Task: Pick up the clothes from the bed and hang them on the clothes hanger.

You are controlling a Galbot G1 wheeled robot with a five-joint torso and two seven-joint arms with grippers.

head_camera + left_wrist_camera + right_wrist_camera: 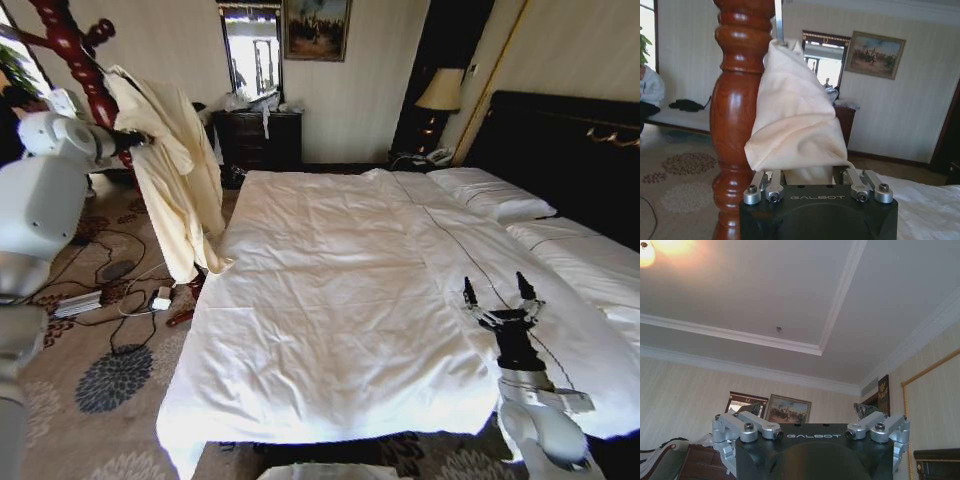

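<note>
The soft cream, long-sleeved garment of thin fabric (178,170) hangs from the dark red turned-wood coat stand (78,55) at the left of the room, draping down towards the patterned carpet (115,375) just beside the left edge of the wide bed with its wrinkled white duvet (330,300). The left gripper (809,175) is raised to the stand, right up against the lower bunched edge of the cloth; in the left wrist view the fabric folds cover the space between its fingers (771,182), so I cannot tell whether the jaws grip it. A slim silver metal piece (778,22) rises out of the top of the garment beside the post — the rest of it is hidden by the cloth. The right gripper (498,295) stands upright over the bed's right side, fingers pointing up, jaws spread wide and holding nothing.
</note>
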